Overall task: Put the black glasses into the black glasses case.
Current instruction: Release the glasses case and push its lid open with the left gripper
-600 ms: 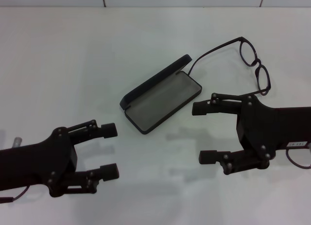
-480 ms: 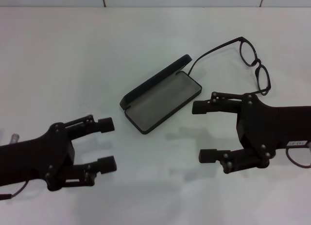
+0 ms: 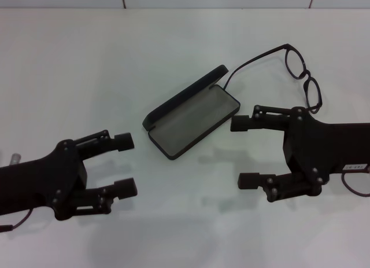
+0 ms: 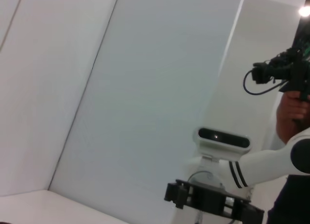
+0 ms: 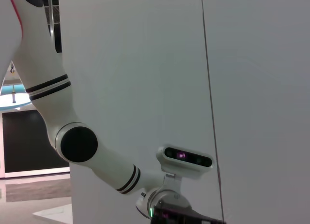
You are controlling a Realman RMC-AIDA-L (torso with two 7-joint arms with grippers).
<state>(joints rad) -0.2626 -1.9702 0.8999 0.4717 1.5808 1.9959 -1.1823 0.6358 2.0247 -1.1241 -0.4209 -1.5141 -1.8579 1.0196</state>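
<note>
The black glasses (image 3: 306, 76) lie on the white table at the far right, temple arms unfolded, one long arm reaching toward the case. The black glasses case (image 3: 193, 121) lies open in the middle, grey lining up, with its lid (image 3: 184, 98) standing along the far-left side. My right gripper (image 3: 241, 151) is open and empty just right of the case and nearer than the glasses. My left gripper (image 3: 124, 165) is open and empty, left of and nearer than the case. Neither touches anything. The wrist views show neither glasses nor case.
The white table (image 3: 87, 65) ends at a tiled wall at the far edge. A small metal piece (image 3: 16, 159) shows by the left arm. In the left wrist view the other arm (image 4: 271, 161) and a person holding a camera (image 4: 290, 105) show.
My left gripper has moved a little forward, away from me, and stays open. My right gripper has shifted very slightly to the right. Glasses and case have not moved.
</note>
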